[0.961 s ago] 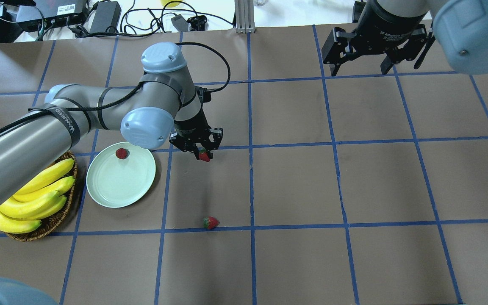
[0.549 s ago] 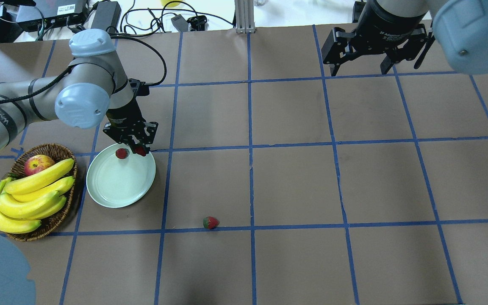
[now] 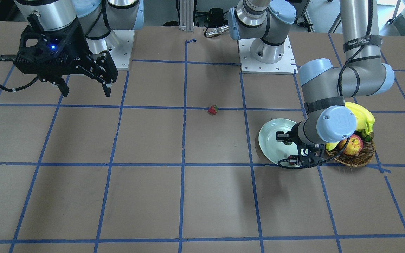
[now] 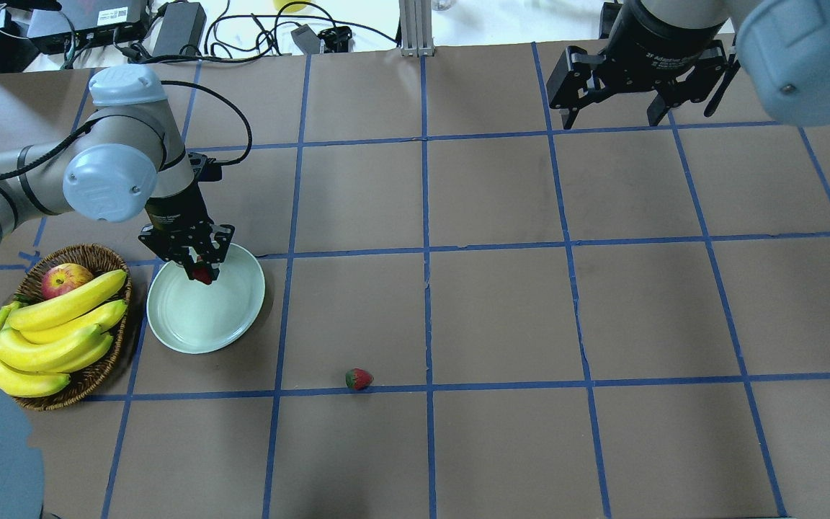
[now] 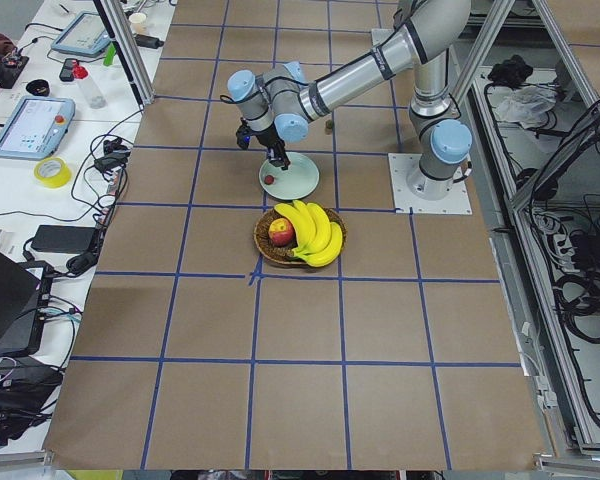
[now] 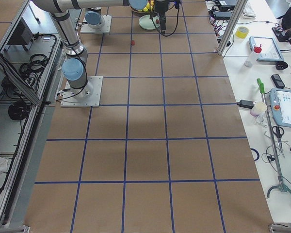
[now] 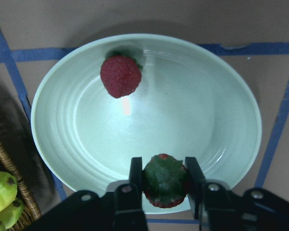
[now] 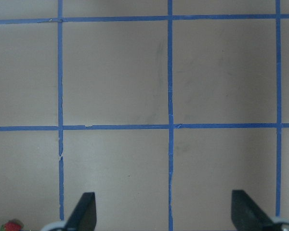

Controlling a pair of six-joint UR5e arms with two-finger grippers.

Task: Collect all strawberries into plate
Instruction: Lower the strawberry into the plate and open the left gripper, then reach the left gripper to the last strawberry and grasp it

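My left gripper [image 4: 200,272] is shut on a strawberry [image 7: 164,180] and holds it over the far rim of the pale mint plate [image 4: 202,317]. In the left wrist view a second strawberry [image 7: 120,76] lies inside the plate [image 7: 192,110]; in the overhead view the gripper hides it. A third strawberry [image 4: 359,378] lies on the brown table to the right of the plate, and it also shows in the front view [image 3: 213,110]. My right gripper [image 4: 612,121] is open and empty, high at the far right of the table.
A wicker basket [image 4: 94,254] with bananas [image 4: 55,324] and an apple [image 4: 65,280] stands just left of the plate. Blue tape lines grid the brown table. Cables and boxes lie beyond the far edge.
My left arm has swung left with the strawberry in its gripper, from just right of the plate to over the plate's rim. The right arm has not moved.
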